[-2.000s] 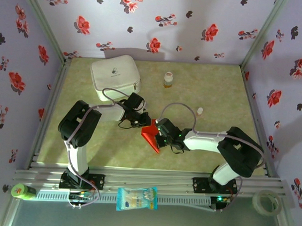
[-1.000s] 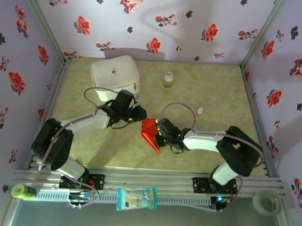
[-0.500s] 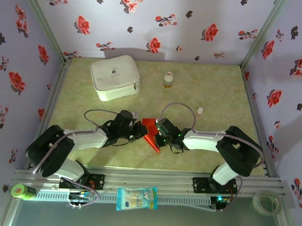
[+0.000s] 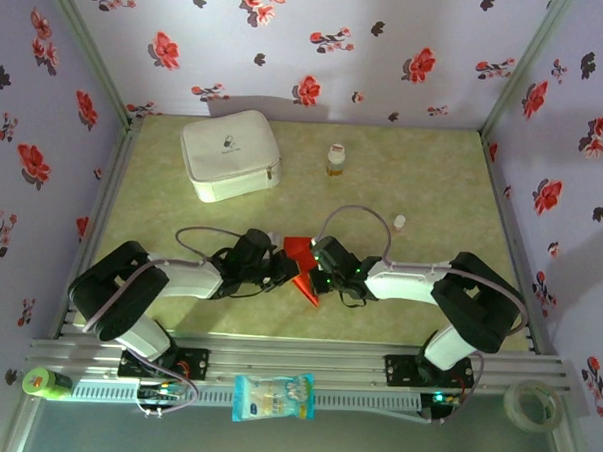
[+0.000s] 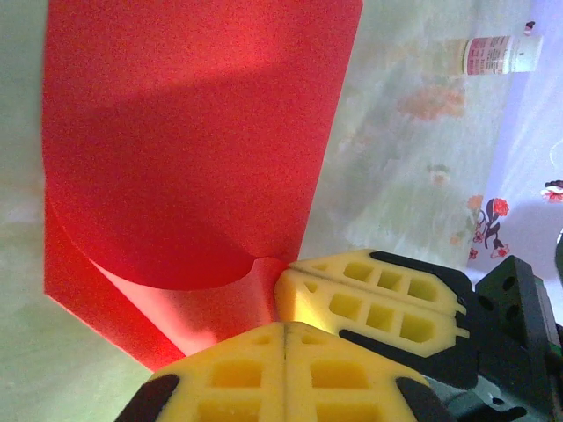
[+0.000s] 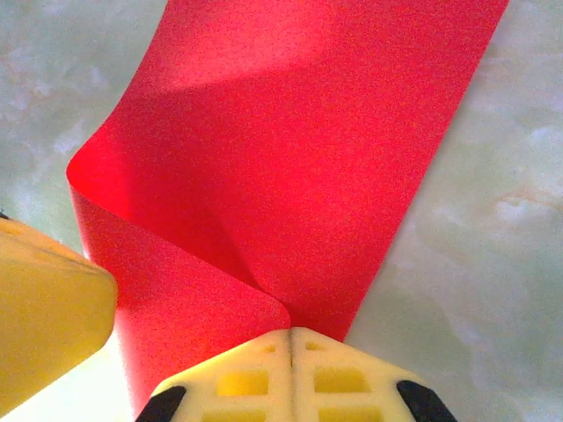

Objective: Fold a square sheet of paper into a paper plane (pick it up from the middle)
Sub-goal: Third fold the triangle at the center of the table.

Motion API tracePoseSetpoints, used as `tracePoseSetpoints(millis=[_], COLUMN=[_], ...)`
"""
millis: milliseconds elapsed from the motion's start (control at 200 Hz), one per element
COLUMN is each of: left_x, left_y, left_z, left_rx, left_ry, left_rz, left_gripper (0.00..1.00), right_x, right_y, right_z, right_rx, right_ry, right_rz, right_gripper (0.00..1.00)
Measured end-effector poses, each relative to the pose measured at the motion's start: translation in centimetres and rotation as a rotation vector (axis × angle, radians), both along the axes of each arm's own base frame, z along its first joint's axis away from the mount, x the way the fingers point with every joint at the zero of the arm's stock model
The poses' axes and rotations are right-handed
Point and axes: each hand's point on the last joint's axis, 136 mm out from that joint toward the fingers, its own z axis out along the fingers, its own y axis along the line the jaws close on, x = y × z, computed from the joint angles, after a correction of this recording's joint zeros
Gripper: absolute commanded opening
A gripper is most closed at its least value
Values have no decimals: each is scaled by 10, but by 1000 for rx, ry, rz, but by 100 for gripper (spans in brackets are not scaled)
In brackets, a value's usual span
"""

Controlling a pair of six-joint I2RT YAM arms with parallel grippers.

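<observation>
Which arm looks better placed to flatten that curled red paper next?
Left, probably. The right gripper is shut on the curled red paper, holding its fold; the left gripper, shut, sits beside that fold, free to press it down.

the left arm [image 4: 179,278] and right arm [image 4: 404,281] are white tubes with black joints. grey cables [image 4: 357,210] loop over them. the fingers [image 5: 264,378] are yellow with square holes.

Over 2 seconds we see the left gripper [image 4: 283,270] shift along the paper's [image 4: 303,254] left edge, its fingers [image 5: 220,374] now pressed together. Its arm [image 4: 169,277] now lies low, uncovering the case.
</observation>
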Motion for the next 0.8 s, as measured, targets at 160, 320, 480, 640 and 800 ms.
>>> tracePoseSetpoints(millis=[160,320,480,640,800], left_x=[1,3,3,2,2], left_y=[0,-3,-3,-2,0], left_z=[-4,-1,-4,-12,-19], left_rx=[0,-14,-12,4,23], left_ry=[0,-13,-12,3,13], left_rz=[1,0,0,1,5], left_gripper=[0,0,0,0,0], right_x=[0,0,0,0,0], right_y=[0,0,0,0,0], right_z=[0,-1,-1,0,0], right_rx=[1,3,5,9,9], right_ry=[0,0,-2,-5,-5], right_rz=[-1,-3,-3,-3,-3], right_gripper=[0,0,0,0,0])
